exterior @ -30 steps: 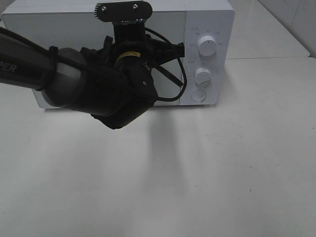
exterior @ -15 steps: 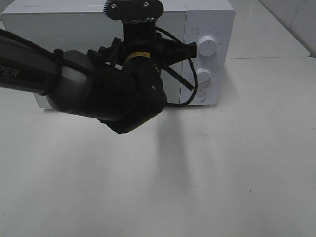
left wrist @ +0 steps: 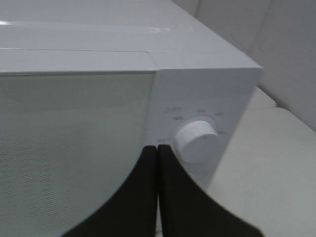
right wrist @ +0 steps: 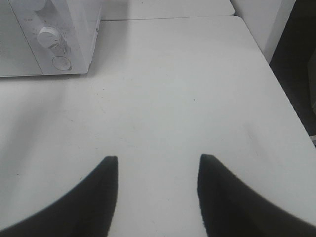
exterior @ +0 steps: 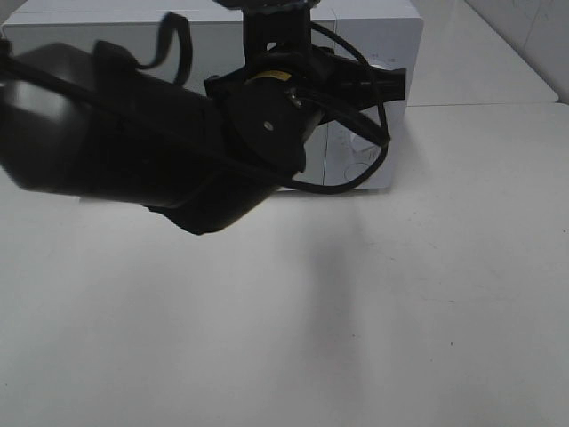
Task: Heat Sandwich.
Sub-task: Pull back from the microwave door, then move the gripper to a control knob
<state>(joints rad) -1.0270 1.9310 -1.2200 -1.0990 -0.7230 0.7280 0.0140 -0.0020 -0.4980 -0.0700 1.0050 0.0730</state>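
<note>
White table (exterior: 400, 311) bearing the microwave (exterior: 396, 27), door shut (the sandwich shows in no view). Across its front reaches the left arm (exterior: 107, 124); the left gripper (left wrist: 157, 153), jaws pressed together, sits just beside the upper dial (left wrist: 196, 140). The right gripper (right wrist: 157, 163), jaws apart and empty, hangs above the table.

The microwave (left wrist: 207, 79) is white w/ white knobs (right wrist: 48, 35) & a pale grey-green door (left wrist: 74, 148) of fine dotted mesh, the table (exterior: 356, 338) is off-white, and the left arm (exterior: 133, 151), left gripper (left wrist: 157, 148) & right gripper (right wrist: 158, 158) are black.
</note>
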